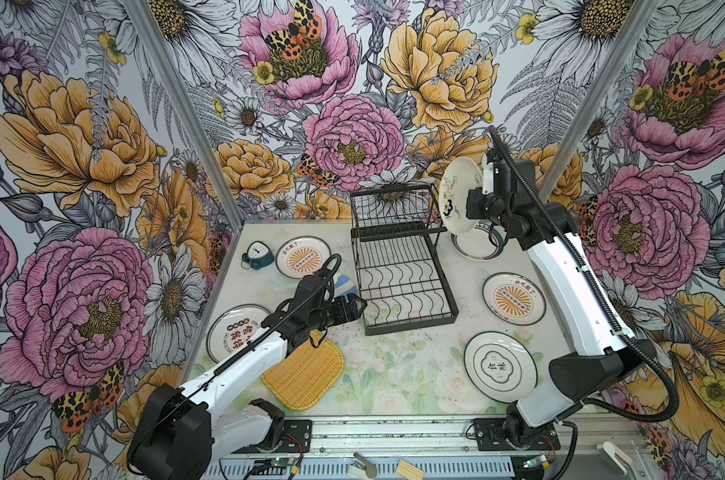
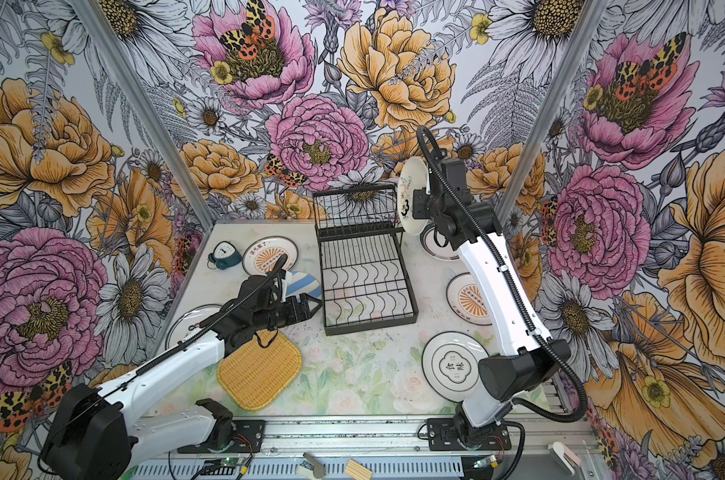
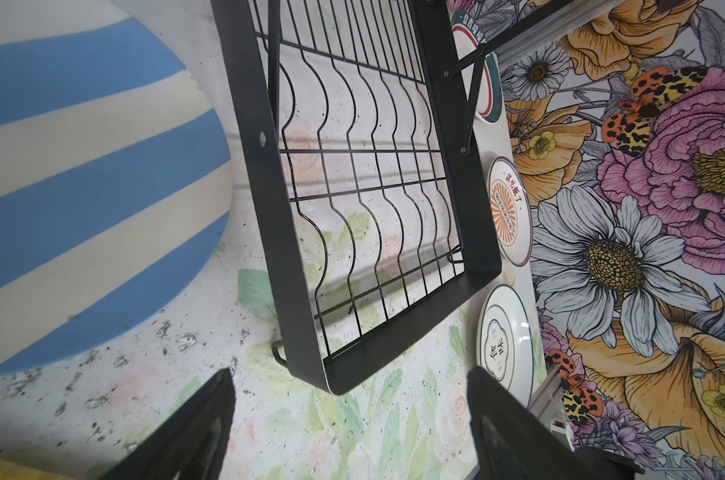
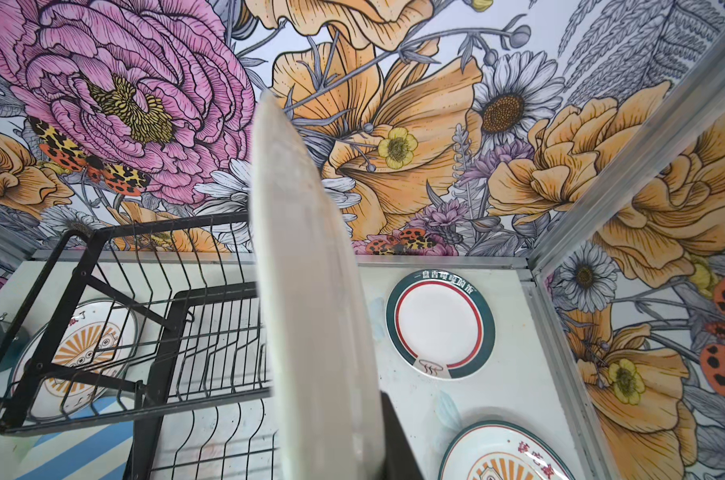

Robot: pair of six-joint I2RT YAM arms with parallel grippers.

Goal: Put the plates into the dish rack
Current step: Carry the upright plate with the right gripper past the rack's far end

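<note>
Rack: black wire two-tier dish rack [image 1: 410, 326] mid-table, centre of both top views, wavy slot wires in the lower tray bare.
Right gripper [image 1: 481, 195]: clamped tight on the rim of a white round plate with a small flower print [image 1: 456, 195]. Plate up on edge in the air, right of centre, just beside the rack's raised shelf; edge-on down the middle of the right wrist view [image 4: 310, 291].
Left gripper [image 1: 358, 305]: jaws spread wide, nothing in them, left of centre, just off the rack's near-left corner.
Striped plate: round blue-and-white striped plate [image 1: 346, 284] flat on the table [image 1: 394, 374], just left of the rack, above the left gripper in both top views; fills the left side of the left wrist view [image 3: 82, 187].
Yellow plate: yellow woven-look rounded square plate [image 1: 306, 374], lower centre-left, partly under the left arm.
Sunburst plate: white round plate with an orange sunburst [image 1: 513, 298], flat, right of the rack.
Clock: small teal alarm clock [image 1: 257, 253], upper left of the table.
</note>
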